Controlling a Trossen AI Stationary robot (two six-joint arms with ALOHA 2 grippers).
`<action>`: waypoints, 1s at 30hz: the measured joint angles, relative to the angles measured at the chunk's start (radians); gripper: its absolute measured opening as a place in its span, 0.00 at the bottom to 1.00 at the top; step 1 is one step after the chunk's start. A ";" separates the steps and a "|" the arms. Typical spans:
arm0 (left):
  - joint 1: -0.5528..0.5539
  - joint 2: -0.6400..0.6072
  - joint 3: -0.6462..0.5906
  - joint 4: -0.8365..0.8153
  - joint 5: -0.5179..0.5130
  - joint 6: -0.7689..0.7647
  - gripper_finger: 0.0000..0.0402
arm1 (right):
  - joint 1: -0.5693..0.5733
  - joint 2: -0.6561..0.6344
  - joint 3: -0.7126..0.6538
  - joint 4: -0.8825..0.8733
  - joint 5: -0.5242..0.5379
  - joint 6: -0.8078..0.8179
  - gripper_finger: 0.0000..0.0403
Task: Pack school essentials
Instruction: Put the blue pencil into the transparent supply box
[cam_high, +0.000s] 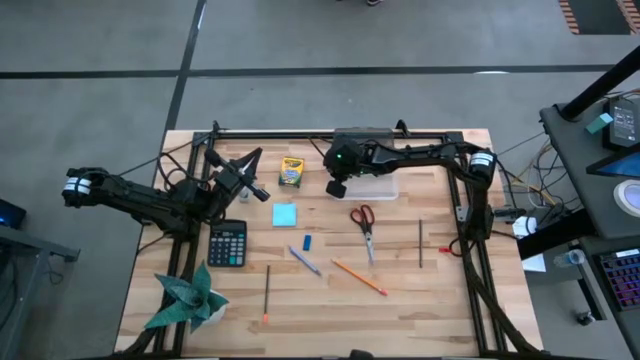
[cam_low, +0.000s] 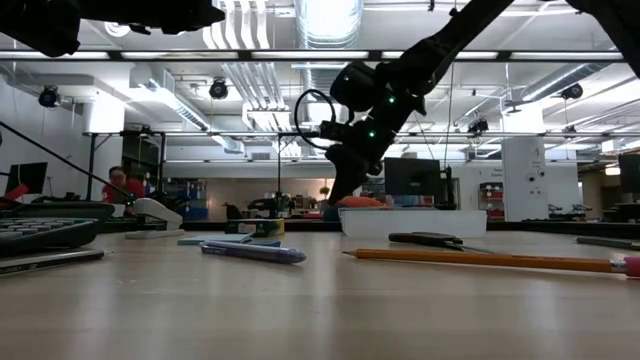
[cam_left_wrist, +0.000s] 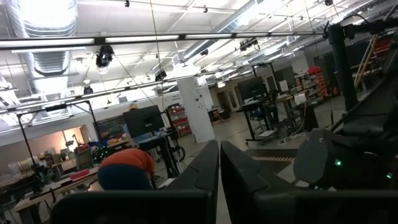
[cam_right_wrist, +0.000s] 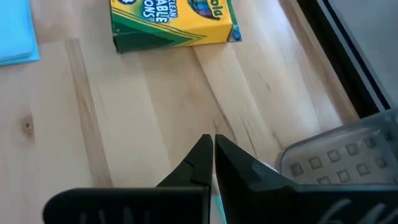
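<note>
Grey floor (cam_high: 300, 35), ceiling ducts (cam_low: 330, 20), strip lights

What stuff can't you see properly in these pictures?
- Clear bin, high view: the right arm covers most of it, so its contents stay hidden.
- Crayon box, right wrist view: cut off by the picture's edge.
- Eraser, high view: too small for details.
- Calculator, low view: cut off at the edge.
</note>
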 joint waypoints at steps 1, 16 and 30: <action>0.000 0.000 0.000 0.000 0.000 0.000 0.00 | 0.000 0.000 0.000 -0.004 0.004 0.000 0.02; 0.000 0.000 0.000 0.000 0.000 0.000 0.00 | 0.000 -0.006 -0.026 -0.008 0.033 0.011 0.02; 0.000 0.000 0.000 0.000 0.000 0.001 0.00 | 0.000 -0.015 -0.035 -0.055 0.066 0.010 0.02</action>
